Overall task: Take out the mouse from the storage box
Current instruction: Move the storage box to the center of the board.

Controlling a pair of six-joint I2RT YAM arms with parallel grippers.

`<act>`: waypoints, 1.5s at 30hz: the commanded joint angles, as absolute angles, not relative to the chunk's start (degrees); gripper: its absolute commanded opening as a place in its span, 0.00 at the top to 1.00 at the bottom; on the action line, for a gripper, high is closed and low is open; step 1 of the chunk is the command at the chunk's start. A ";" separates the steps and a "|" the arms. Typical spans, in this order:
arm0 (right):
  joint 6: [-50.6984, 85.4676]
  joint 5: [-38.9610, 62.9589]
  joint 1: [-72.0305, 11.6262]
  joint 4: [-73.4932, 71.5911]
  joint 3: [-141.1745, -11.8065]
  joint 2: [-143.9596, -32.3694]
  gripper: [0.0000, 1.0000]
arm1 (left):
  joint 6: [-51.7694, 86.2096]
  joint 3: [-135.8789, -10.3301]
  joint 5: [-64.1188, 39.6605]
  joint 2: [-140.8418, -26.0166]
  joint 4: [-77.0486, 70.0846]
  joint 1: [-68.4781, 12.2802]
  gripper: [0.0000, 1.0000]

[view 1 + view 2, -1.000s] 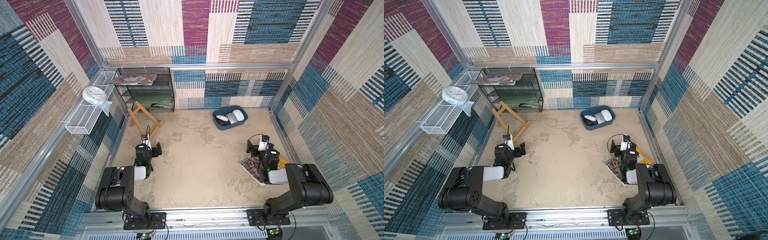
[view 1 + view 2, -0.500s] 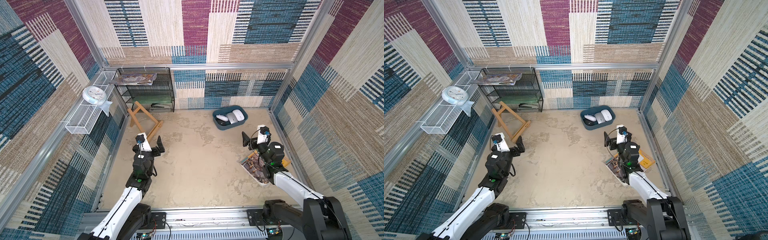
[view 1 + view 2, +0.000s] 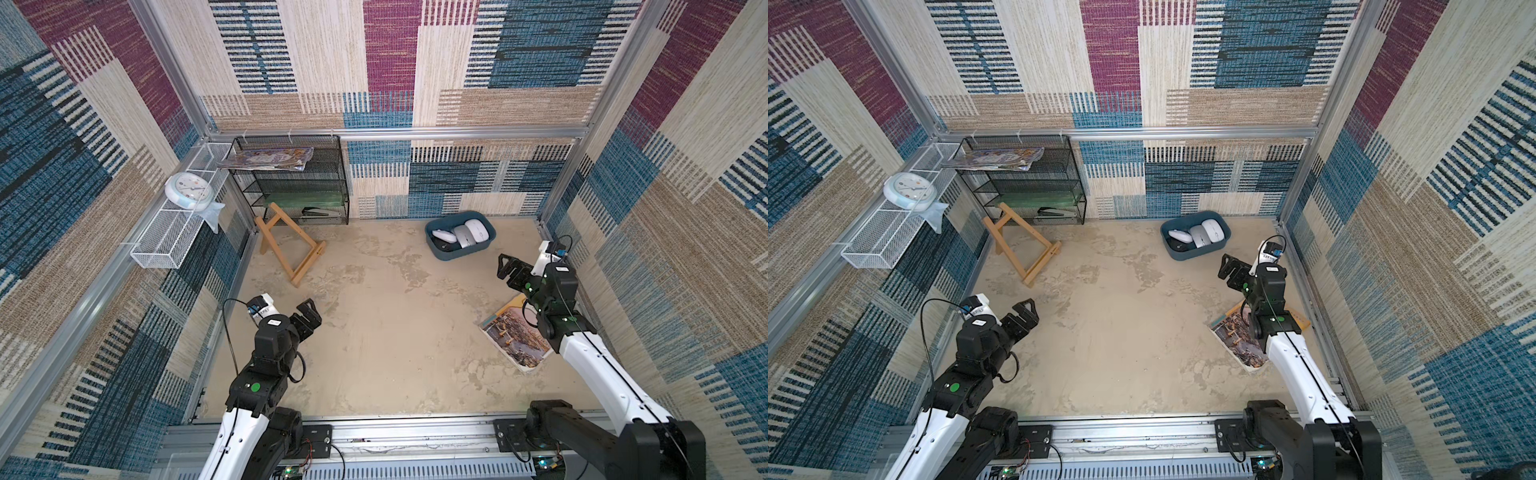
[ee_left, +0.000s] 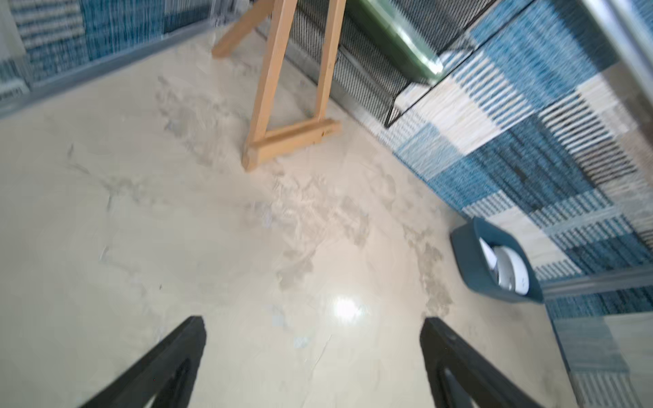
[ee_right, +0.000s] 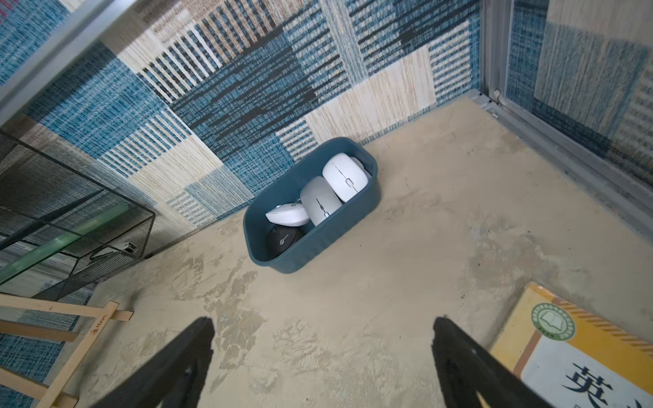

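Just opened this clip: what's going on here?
A two-armed robot is setting up to take a mouse out of the teal storage box by the back wall. The box holds several mice, among them a white mouse, a grey mouse and a black mouse; none is out yet. The right gripper hangs open and empty, short of the box. The left gripper is open too, over the table, far from the box.
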State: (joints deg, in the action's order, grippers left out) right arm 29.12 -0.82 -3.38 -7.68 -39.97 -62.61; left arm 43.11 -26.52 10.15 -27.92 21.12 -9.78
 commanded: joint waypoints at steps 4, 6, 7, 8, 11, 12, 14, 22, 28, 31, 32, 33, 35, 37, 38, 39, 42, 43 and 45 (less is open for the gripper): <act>23.81 -0.92 -9.11 0.08 -50.50 -73.34 0.03 | 40.99 -21.37 8.91 -20.27 23.18 -9.65 0.01; 21.27 -2.46 -12.09 2.87 -56.05 -78.83 0.03 | 40.22 -20.93 9.49 -19.52 23.18 -9.64 0.01; 20.39 -3.76 -13.52 4.74 -59.36 -82.09 0.03 | 39.61 -20.51 9.53 -19.66 22.63 -9.58 0.01; 19.57 -4.43 -14.65 6.58 -62.64 -85.53 0.03 | 38.77 -19.96 9.22 -20.07 21.89 -9.58 0.01; 17.96 -5.48 -17.09 12.38 -72.75 -95.58 0.05 | 35.73 -19.43 9.20 -22.27 20.97 -9.58 0.01; 17.51 -5.87 -17.77 14.24 -75.85 -98.31 0.06 | 35.00 -19.55 9.30 -23.06 20.86 -9.58 0.01; 16.75 -6.15 -18.73 18.66 -83.20 -105.13 0.06 | 34.60 -20.29 8.73 -24.61 20.94 -9.57 0.01; 16.07 -6.43 -20.57 26.60 -102.88 -121.69 0.07 | 34.71 -20.06 6.95 -26.60 18.41 -9.58 0.01; 15.97 -5.71 -21.11 31.23 -112.75 -129.69 0.08 | 36.03 -19.15 7.03 -26.59 17.26 -9.58 0.01; 15.73 -5.76 -21.58 32.78 -115.45 -132.22 0.08 | 37.51 -17.37 6.55 -26.72 15.35 -9.58 0.01; 15.88 -5.65 -21.63 33.26 -116.18 -132.87 0.08 | 37.68 -17.10 6.32 -26.80 15.06 -9.58 0.01; 15.77 -5.26 -21.78 33.80 -116.97 -133.50 0.08 | 37.62 -17.06 6.23 -26.89 15.15 -9.58 0.01; 15.52 -4.80 -22.14 34.36 -117.68 -134.28 0.08 | 37.36 -17.50 6.44 -26.98 15.54 -9.58 0.01; 15.38 -4.66 -22.44 34.28 -117.55 -134.64 0.08 | 37.32 -17.39 6.50 -26.98 15.31 -9.58 0.01; 15.46 -4.51 -22.63 34.28 -117.47 -134.68 0.08 | 37.35 -17.32 6.58 -27.06 15.29 -9.60 0.01; 15.55 -4.19 -22.67 34.23 -117.27 -134.74 0.08 | 37.27 -17.31 6.59 -27.16 15.29 -9.58 0.01; 15.56 -3.39 -23.15 33.86 -116.23 -134.42 0.09 | 37.06 -17.50 6.42 -27.50 15.29 -9.58 0.01; 15.55 -3.24 -23.37 33.77 -115.80 -134.23 0.09 | 37.04 -17.50 6.42 -27.51 15.38 -9.58 0.01; 15.64 -3.10 -23.87 33.50 -114.58 -133.59 0.09 | 36.92 -17.55 6.59 -27.60 15.38 -9.60 0.01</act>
State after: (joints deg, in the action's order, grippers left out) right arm 15.22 -4.82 -23.27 31.64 -115.63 -134.34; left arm 37.15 -17.21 6.87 -27.46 16.34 -9.63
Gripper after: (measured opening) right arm 0.906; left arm 0.989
